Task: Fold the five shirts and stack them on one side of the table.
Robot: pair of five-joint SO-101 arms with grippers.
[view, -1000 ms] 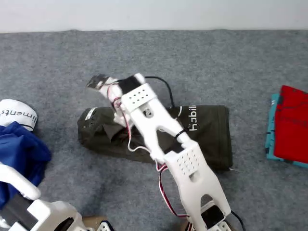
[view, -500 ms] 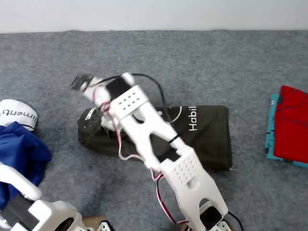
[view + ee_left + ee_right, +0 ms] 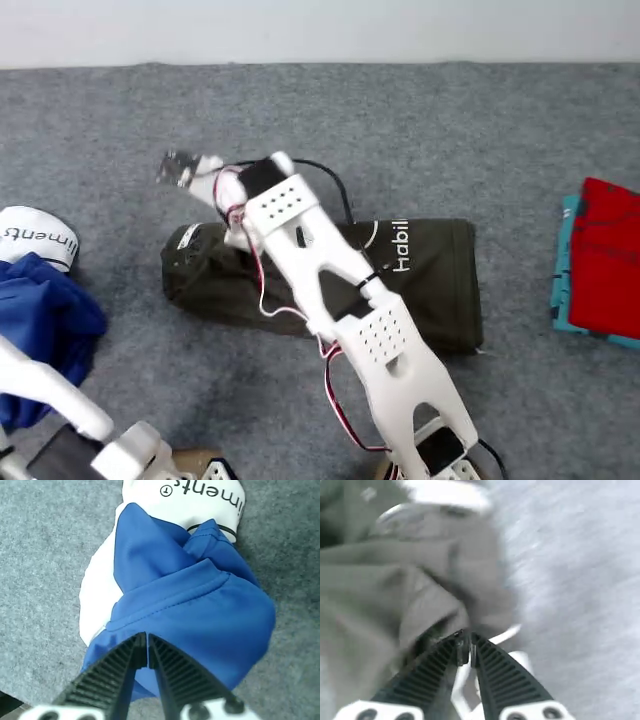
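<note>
The grey table (image 3: 520, 130) carries the olive shirt (image 3: 430, 290) at its middle, half folded, with its collar end bunched. A blue shirt (image 3: 45, 300) lies heaped on a white one (image 3: 35, 235) at the left edge. At the right edge a red shirt (image 3: 610, 255) sits on a teal one (image 3: 566, 270), the start of the stack. The right gripper (image 3: 178, 168) hangs low over the olive collar end, jaws closed on nothing. The left gripper (image 3: 146, 650) hovers over the blue shirt, likewise closed and empty. The bunched end likely needs smoothing: open wide, pinch one layer at the corner, and draw it flat and low.

Grey felt-like table cover (image 3: 520, 130); pale, perhaps white, wall (image 3: 320, 30) along far edge.
</note>
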